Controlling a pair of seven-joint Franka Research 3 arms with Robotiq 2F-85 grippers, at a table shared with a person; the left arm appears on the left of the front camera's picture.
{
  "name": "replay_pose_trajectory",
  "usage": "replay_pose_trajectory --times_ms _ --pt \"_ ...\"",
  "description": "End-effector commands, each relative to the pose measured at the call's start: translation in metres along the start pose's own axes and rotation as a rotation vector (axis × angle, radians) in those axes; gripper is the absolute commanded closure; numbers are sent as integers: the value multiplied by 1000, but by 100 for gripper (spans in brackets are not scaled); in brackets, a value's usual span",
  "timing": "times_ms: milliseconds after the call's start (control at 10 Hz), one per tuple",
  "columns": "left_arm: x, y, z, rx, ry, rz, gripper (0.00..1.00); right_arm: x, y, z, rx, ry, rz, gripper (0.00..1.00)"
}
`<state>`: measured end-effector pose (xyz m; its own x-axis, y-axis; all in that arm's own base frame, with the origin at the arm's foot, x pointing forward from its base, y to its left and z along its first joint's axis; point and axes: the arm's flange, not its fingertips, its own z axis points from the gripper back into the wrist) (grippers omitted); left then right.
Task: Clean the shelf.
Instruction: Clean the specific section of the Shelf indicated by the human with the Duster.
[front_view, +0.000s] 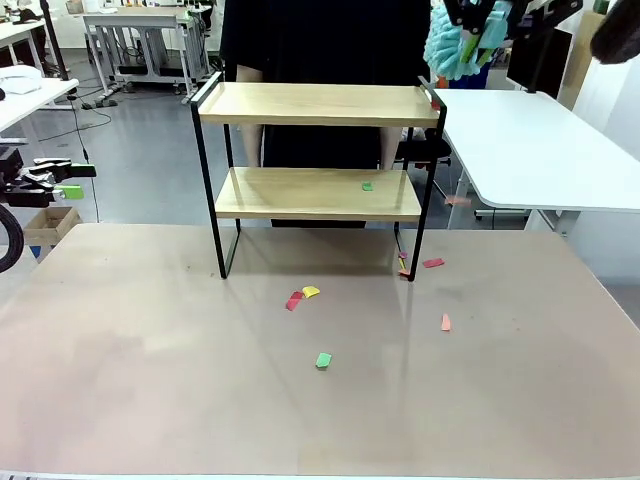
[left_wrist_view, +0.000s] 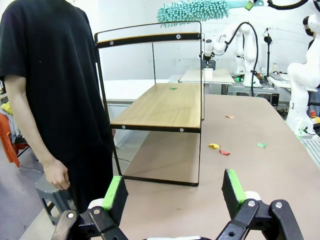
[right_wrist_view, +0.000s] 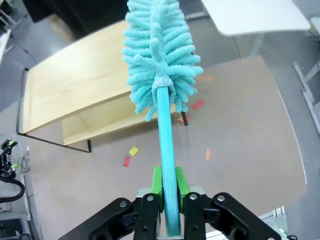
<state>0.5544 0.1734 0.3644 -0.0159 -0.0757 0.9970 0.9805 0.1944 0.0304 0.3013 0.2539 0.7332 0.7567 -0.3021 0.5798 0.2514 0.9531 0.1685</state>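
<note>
The right gripper (right_wrist_view: 169, 182) is clenched on the thin handle of a fluffy turquoise microfibre duster (right_wrist_view: 161, 65). Its green pads (right_wrist_view: 157, 181) press on the handle from both sides. In the front view this gripper (front_view: 490, 22) is high at the top right corner, partly cut off by the edge, and there the fingers are hard to make out. The duster's head (front_view: 450, 50) hangs in the air just beside the right end of the upper board, and I cannot tell if it touches the rail.

The left gripper (left_wrist_view: 172, 192) is wide open and empty, and its two green pads (left_wrist_view: 113, 192) are far from each other. It stays low at the left side of the table, well apart from the shelf.

The small two-tier shelf of light wooden boards in a thin black metal frame (front_view: 315, 105) stands upright at the far middle of the brownish table (front_view: 150, 380). One small green paper scrap (front_view: 367, 186) lies on its lower board. More coloured scraps (front_view: 302, 296) lie on the table in front of it.

A person in a black shirt (front_view: 320, 40) stands just behind the shelf, partly hidden by the boards. In the right wrist view the duster's head covers the right end of the shelf (right_wrist_view: 75, 85).
</note>
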Motion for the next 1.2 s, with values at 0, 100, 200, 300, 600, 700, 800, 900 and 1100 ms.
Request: replay_pose_trajectory --times_ms 0,100,200,300,600,700,800,900,1100 --pt "2 -1 -1 1 1 -4 0 -4 -5 4 77 -60 64 87" --pt "2 -1 -1 1 1 -4 0 -6 -4 9 167 -46 104 87" --pt "2 -1 -1 1 1 -4 0 -7 -3 15 278 -27 161 87" --pt "2 -1 -1 1 1 -4 0 -7 -4 23 429 20 229 87" --pt "2 -1 -1 1 1 -4 0 -7 -5 40 745 195 450 87" --pt "2 -1 -1 1 1 -4 0 -8 -3 42 831 298 544 87" --pt "2 -1 -1 1 1 -4 0 -9 -1 40 888 400 619 87" --pt "2 -1 -1 1 1 -4 0 -11 3 36 901 510 679 87" --pt "2 -1 -1 1 1 -4 0 -23 4 20 849 744 769 87"
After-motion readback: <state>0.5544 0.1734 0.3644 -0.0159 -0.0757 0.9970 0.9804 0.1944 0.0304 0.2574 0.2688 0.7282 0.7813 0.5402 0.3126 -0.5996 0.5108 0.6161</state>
